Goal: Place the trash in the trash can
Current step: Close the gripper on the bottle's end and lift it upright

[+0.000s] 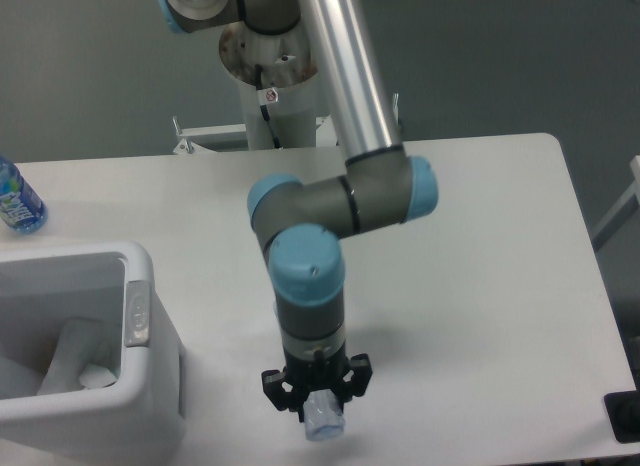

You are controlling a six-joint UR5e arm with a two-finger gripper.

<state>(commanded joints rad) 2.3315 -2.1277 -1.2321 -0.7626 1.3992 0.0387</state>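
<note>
My gripper (320, 411) points down near the table's front edge, right of the trash can. Its jaws are shut on a pale bluish clear piece, the crushed plastic bottle (323, 420), of which only an end shows below the wrist; the rest is hidden by the gripper. The trash can (138, 311) is a white boxy bin at the front left with a grey oval tab on its right rim. A whitish piece of trash (78, 361) lies inside it; its exact shape is hard to tell.
An intact water bottle with a blue label (16, 198) stands at the table's left edge behind the bin. The arm's base and mount (265, 76) rise at the table's back edge. A black fitting (626, 416) sits at the front right corner.
</note>
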